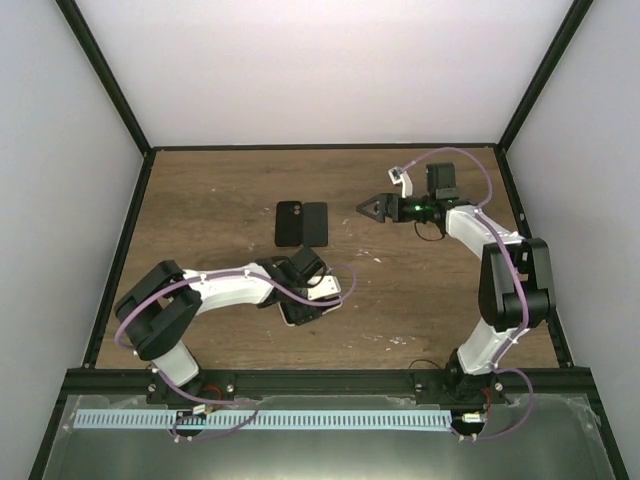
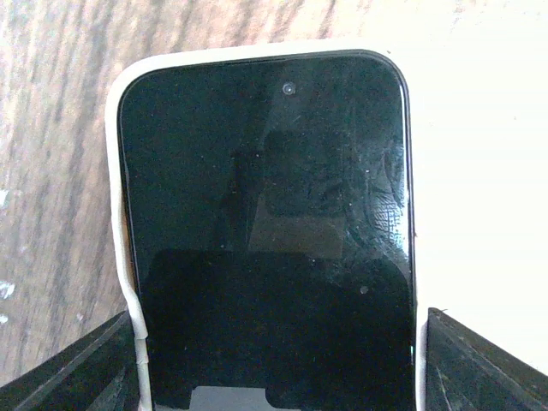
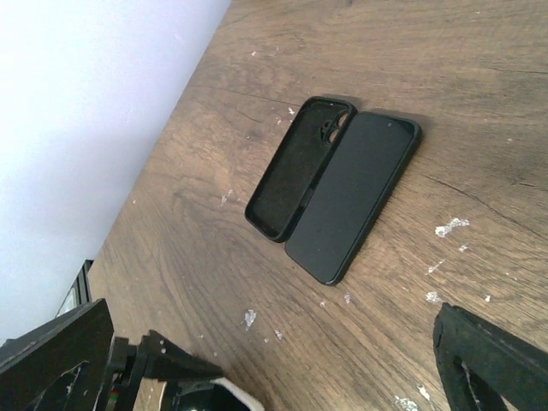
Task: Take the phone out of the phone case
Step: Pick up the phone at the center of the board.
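Observation:
A phone with a dark screen [image 2: 265, 205] sits in a white case [image 2: 120, 214]. My left gripper [image 2: 278, 342] is shut on its sides, one finger [image 2: 77, 368] on each side of the case. In the top view this gripper [image 1: 305, 285] holds the cased phone [image 1: 298, 312] low over the table at centre left. An empty black case [image 3: 300, 167] and a black phone [image 3: 355, 197] lie side by side further back, also in the top view at case [image 1: 290, 224] and phone [image 1: 316, 222]. My right gripper [image 3: 274, 342] is open and empty, above the table to their right [image 1: 375, 207].
The wooden table [image 1: 220, 200] is bounded by black frame posts and white walls. White specks mark the wood [image 3: 449, 227]. The left gripper's tip with the white case corner shows in the right wrist view [image 3: 214, 398].

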Motion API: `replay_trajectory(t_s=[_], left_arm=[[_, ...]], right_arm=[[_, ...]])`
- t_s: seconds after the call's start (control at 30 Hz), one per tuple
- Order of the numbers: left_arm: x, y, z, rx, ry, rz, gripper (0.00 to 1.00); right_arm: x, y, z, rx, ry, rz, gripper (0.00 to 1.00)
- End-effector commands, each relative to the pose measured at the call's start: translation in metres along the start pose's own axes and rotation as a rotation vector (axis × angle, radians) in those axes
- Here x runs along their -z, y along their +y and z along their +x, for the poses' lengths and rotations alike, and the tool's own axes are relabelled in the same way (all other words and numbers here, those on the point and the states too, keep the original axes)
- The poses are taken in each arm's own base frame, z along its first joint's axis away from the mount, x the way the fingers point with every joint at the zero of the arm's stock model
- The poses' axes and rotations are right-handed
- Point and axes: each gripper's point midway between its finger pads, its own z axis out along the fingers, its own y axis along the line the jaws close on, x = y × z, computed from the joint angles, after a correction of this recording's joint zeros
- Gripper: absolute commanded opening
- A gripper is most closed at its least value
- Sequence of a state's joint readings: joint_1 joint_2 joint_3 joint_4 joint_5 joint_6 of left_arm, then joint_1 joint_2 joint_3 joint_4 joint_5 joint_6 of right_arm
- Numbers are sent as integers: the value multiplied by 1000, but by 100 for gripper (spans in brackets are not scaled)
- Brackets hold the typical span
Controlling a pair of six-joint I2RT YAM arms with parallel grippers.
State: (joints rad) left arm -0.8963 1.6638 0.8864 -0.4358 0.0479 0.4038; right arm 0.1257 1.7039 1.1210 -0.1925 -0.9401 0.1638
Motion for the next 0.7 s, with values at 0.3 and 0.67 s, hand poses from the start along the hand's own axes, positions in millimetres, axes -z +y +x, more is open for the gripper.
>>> replay_trajectory(t_s=[0.3,0.67], left_arm=[[81,93,-44,280,-285,-191,43],[183,154,-83,421,-532,-331,43]], right_arm=[[24,63,-28,91,-99,-184,100],[-18,121,-17,7,24,-332,98]])
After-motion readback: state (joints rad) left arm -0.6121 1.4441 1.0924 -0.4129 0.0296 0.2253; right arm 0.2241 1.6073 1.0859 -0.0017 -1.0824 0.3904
